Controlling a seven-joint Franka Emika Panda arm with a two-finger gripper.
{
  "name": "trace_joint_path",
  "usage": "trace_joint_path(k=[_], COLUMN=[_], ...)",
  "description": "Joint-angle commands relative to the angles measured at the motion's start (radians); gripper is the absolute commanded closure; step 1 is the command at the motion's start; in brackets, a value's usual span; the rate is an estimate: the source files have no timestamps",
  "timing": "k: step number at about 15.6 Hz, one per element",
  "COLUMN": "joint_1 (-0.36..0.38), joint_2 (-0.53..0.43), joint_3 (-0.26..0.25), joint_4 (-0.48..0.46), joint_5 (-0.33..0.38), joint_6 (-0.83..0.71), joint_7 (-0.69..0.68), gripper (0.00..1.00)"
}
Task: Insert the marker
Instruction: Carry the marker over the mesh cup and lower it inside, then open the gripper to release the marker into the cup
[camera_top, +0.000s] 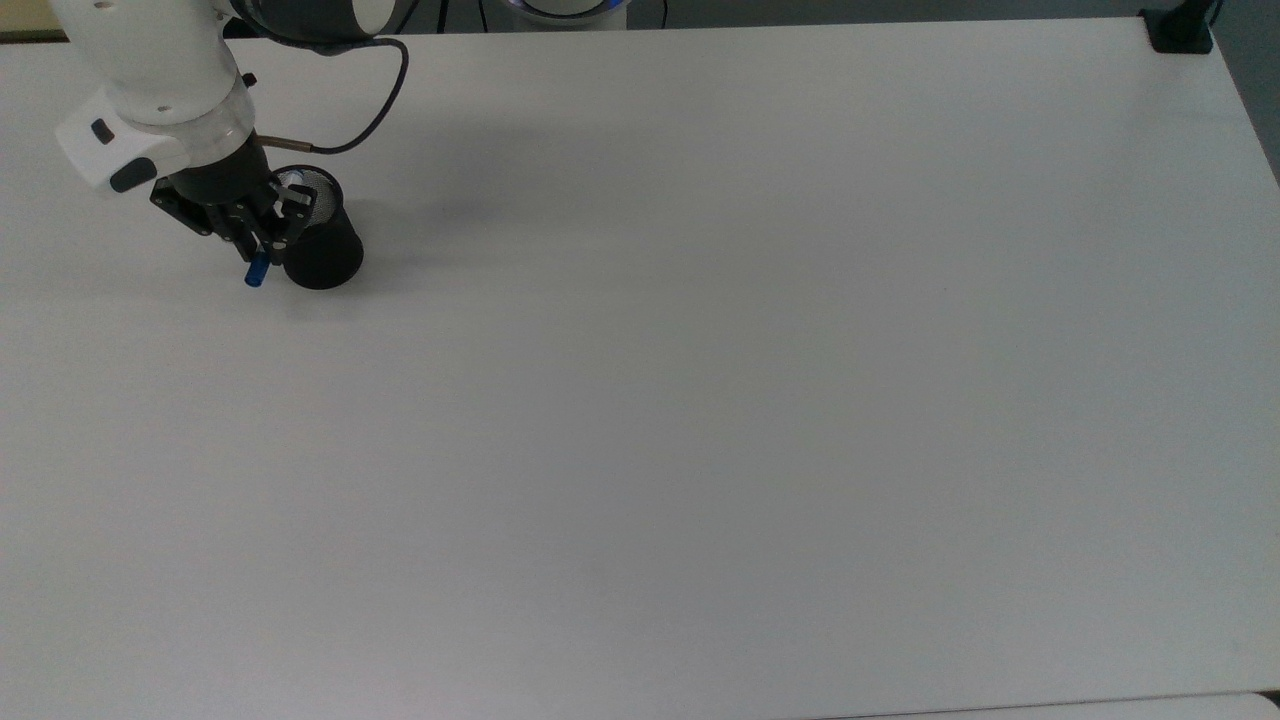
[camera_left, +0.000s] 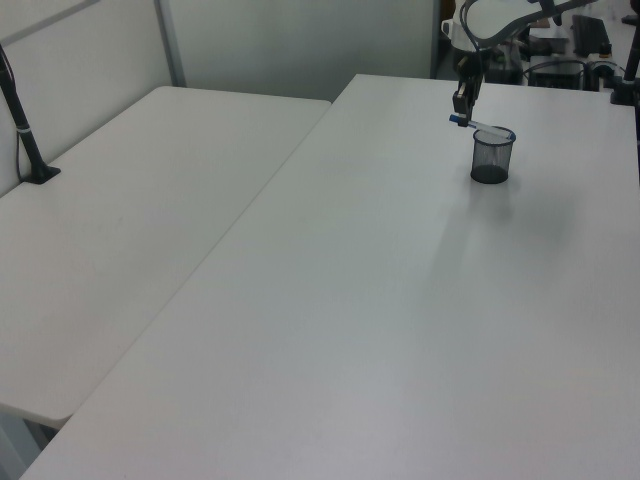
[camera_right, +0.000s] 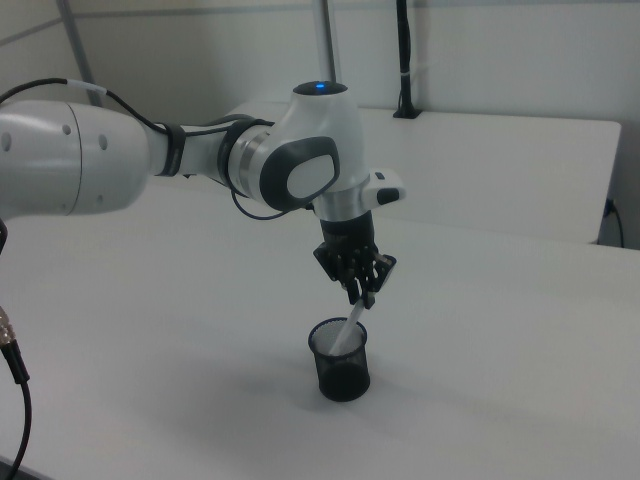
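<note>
One marker (camera_right: 352, 322) is clamped slantwise in my gripper (camera_right: 360, 291) above the black mesh cup (camera_right: 341, 361) on the white table (camera_top: 700, 400), near the top view's far left, its lower end seemingly inside the rim and the blue cap (camera_top: 256, 272) poking out.
</note>
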Motion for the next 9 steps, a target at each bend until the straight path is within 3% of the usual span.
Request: trace_joint_path(k=[1,6,8,9], joint_1=[-0.016,-0.027,-0.039,-0.041], joint_2=[-0.036,-0.039,-0.051,-0.057], joint_3=[-0.005,-0.005,-0.005,-0.005], joint_4=[-0.005,0.011,0.011,0.011], joint_5=[0.019,0.031,0.049,0.052], joint_6=[-0.031,-0.055,-0.055,-0.061], joint_7=[-0.023,-0.033,-0.036,-0.044], gripper=[0.71,0.71,0.63,0.53])
